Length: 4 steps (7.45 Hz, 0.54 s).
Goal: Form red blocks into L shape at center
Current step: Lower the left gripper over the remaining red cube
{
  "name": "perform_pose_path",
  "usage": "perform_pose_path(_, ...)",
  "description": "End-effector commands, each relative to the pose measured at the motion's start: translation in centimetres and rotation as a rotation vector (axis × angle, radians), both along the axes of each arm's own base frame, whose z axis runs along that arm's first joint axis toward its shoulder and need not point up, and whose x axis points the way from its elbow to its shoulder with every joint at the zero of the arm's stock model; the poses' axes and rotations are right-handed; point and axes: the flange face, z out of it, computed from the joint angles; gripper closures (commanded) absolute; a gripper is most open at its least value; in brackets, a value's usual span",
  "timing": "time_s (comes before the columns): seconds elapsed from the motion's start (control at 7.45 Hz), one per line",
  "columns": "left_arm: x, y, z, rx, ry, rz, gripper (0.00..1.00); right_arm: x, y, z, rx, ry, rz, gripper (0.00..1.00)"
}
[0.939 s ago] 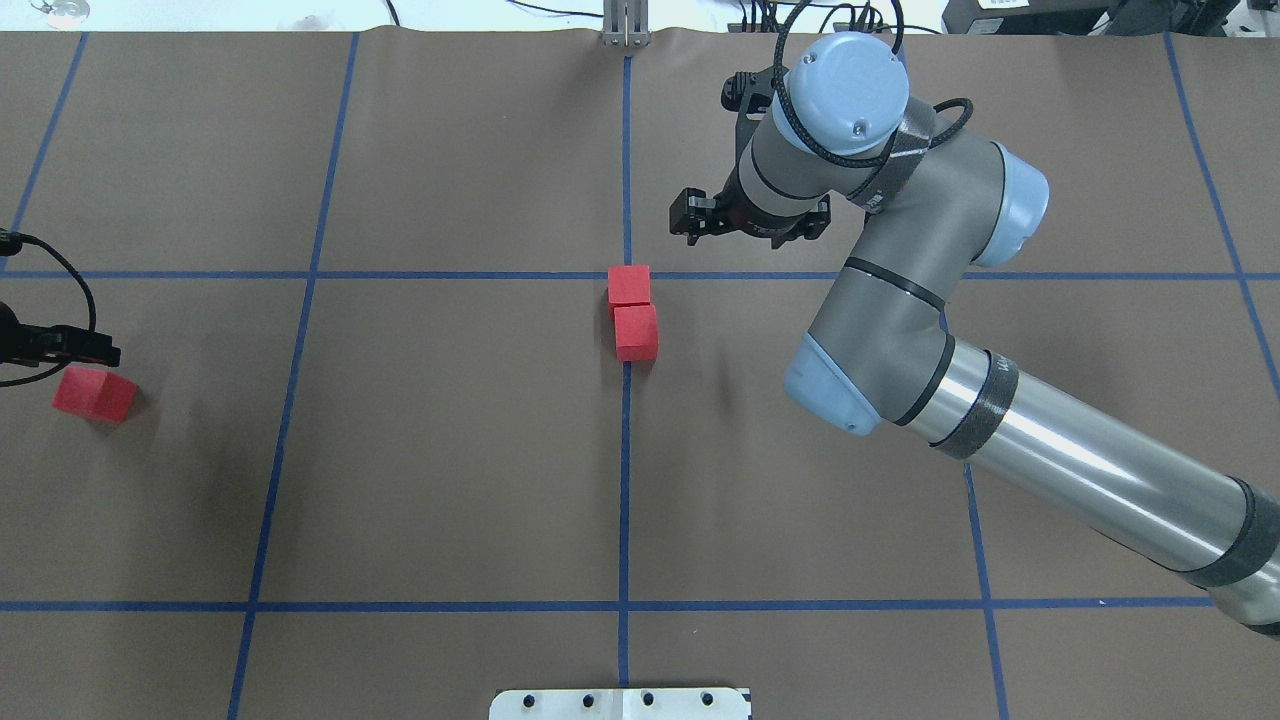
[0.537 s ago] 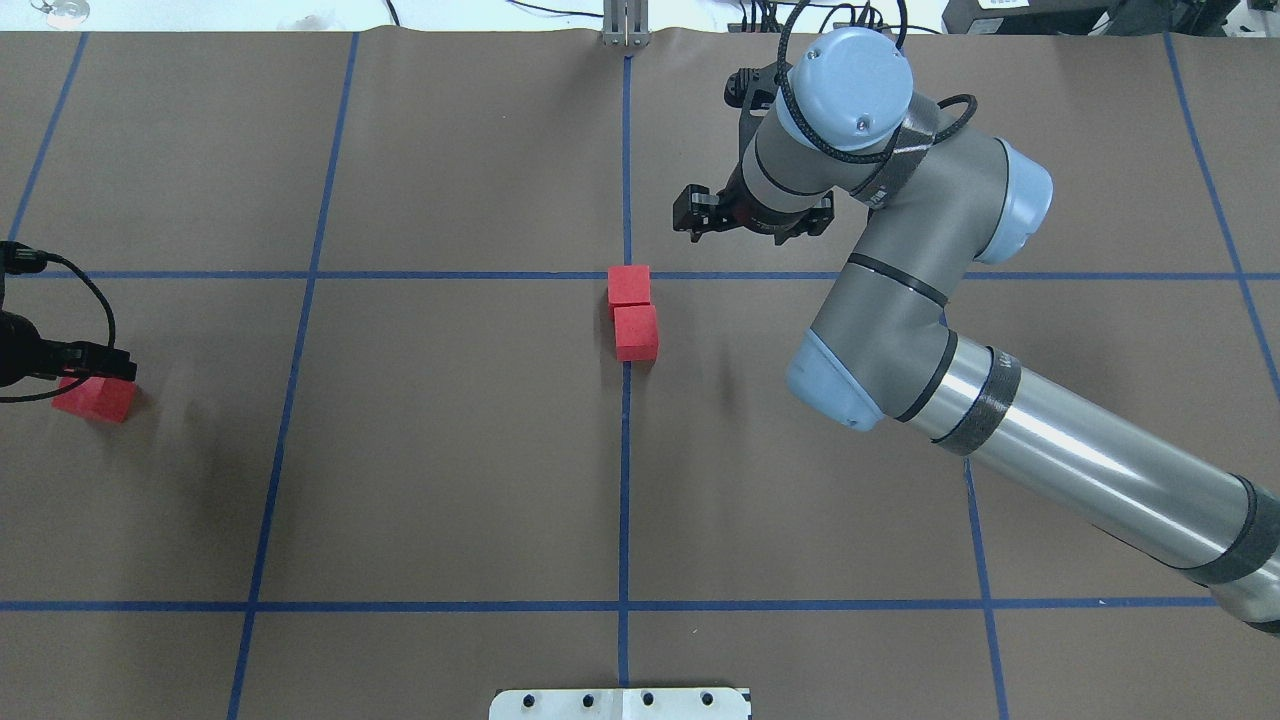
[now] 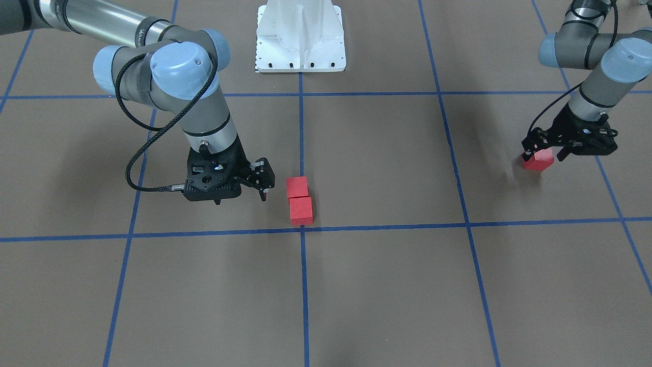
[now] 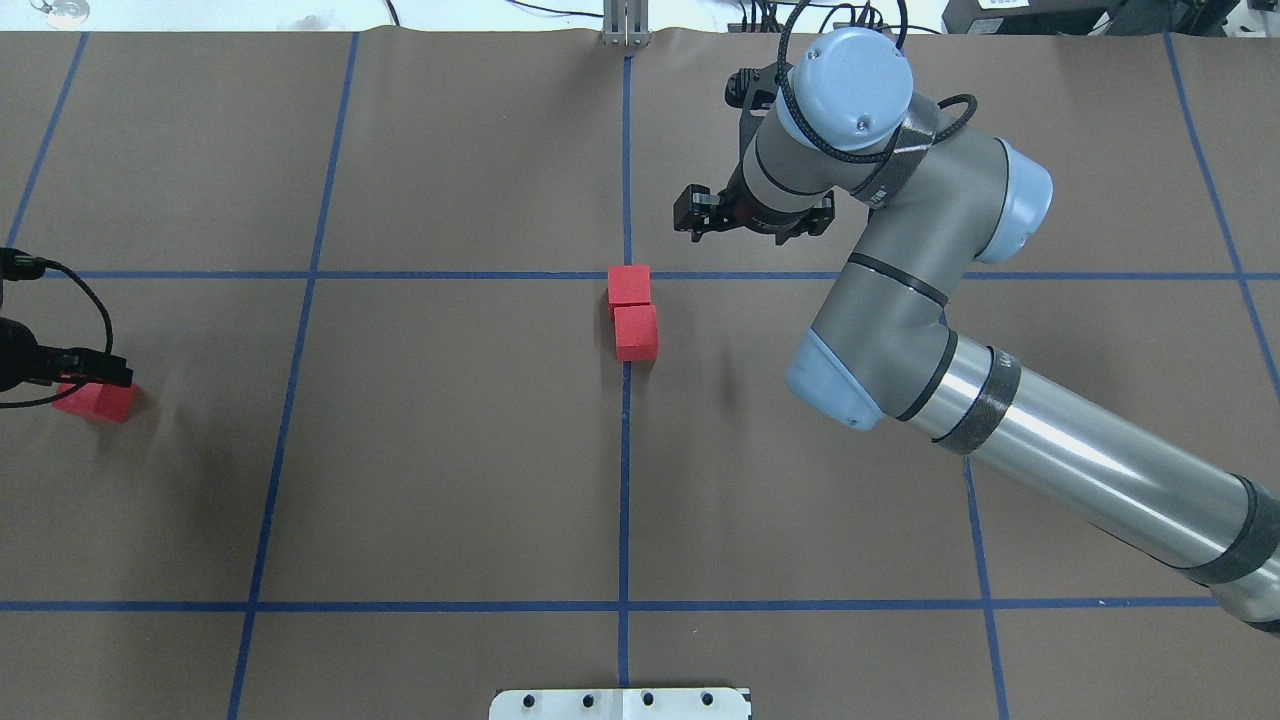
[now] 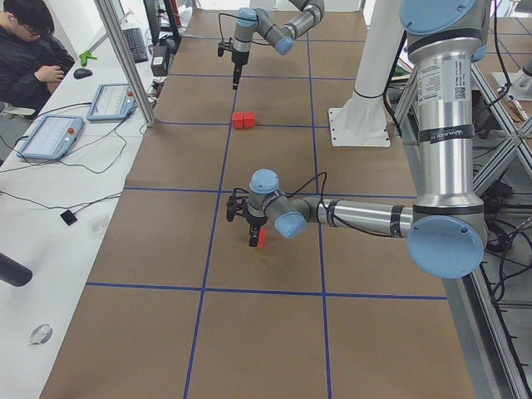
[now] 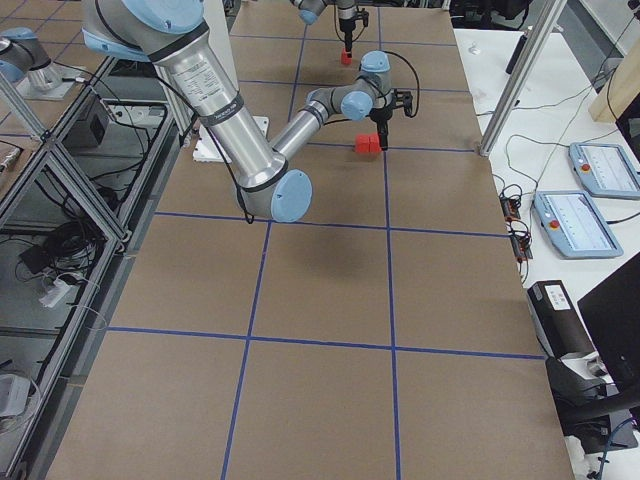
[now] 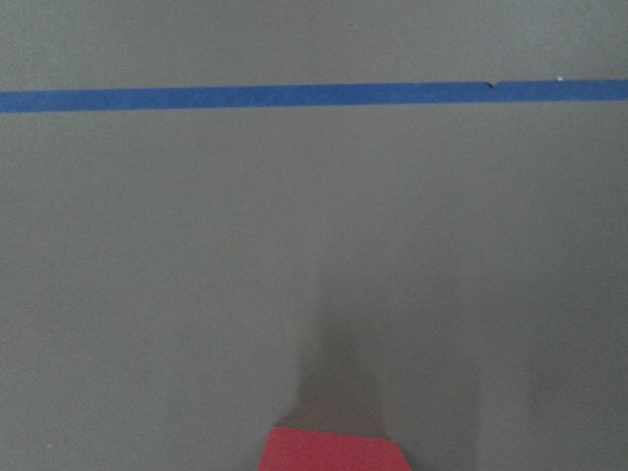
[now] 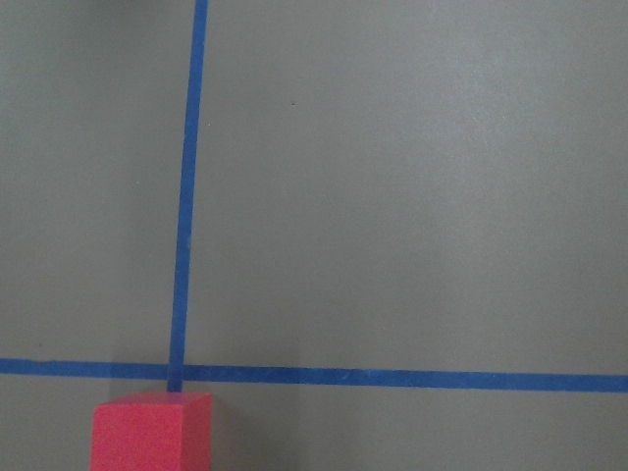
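I have the brown floor grid (image 4: 450,450) filling the table, ruled in blue tape. The right arm (image 4: 1000,440) reaches in from the near right, and the overhead frame cuts off its base. The left arm (image 3: 601,61) is almost wholly outside the overhead view; only a cable loop and the gripper's tip show at the left edge. A white base plate (image 3: 300,41) sits between the arms on the robot's side. At the side bench a person (image 5: 29,50) sits near two flat pendants (image 5: 112,101).

The right gripper (image 4: 752,222) hangs above the floor near the center (image 3: 302,230), on its right, with its jaws spread wide and nothing between them. From overhead the wrist hides the gripper's middle. The left gripper (image 3: 545,152) is down over a block far out on the left, with a finger on either side of it. I cannot tell whether the fingers touch it.

I count three red blocks (image 4: 636,332). Two of them touch each other, slightly offset, in a line along the tape that runs from near to far. This pair lies just on the robot's side of the center. From overhead the farther of the two covers the crossing itself, and the right wrist view shows it cut by the bottom edge. The third block (image 4: 100,402) is the one under the left gripper, well apart from the pair. Its top is partly hidden from overhead, and the left wrist view shows only a red strip of it.
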Motion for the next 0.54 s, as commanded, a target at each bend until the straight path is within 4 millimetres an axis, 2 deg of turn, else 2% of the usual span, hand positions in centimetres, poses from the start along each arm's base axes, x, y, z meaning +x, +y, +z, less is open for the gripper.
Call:
perform_pose_path(0.0, 0.45, -0.38, 0.92, -0.014, -0.011, 0.003, 0.01, -0.02, -0.01, -0.1, 0.001, -0.002, 0.0, 0.01)
perform_pose_path(0.4, 1.02, -1.1, 0.76, -0.011, -0.007, 0.004, 0.08, -0.04, -0.05, 0.1, -0.001, 0.002, 0.001, 0.01)
